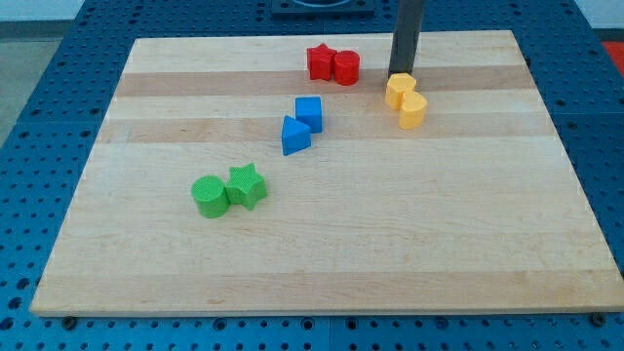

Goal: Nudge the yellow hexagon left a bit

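Two yellow blocks touch each other at the view's upper right. The upper yellow block [399, 90] sits just above and left of the lower yellow block [413, 110]. The upper one looks like the hexagon, but their shapes are hard to tell apart. My dark rod comes down from the view's top edge. My tip [403, 75] rests at the top edge of the upper yellow block, touching it or nearly so.
A red star [319, 61] and a red cylinder [345, 67] sit together left of my tip. A blue cube [308, 112] and a blue triangle [294, 136] are near the middle. A green cylinder [210, 196] and a green star [247, 185] are at lower left. The wooden board [439, 244] is ringed by blue pegboard.
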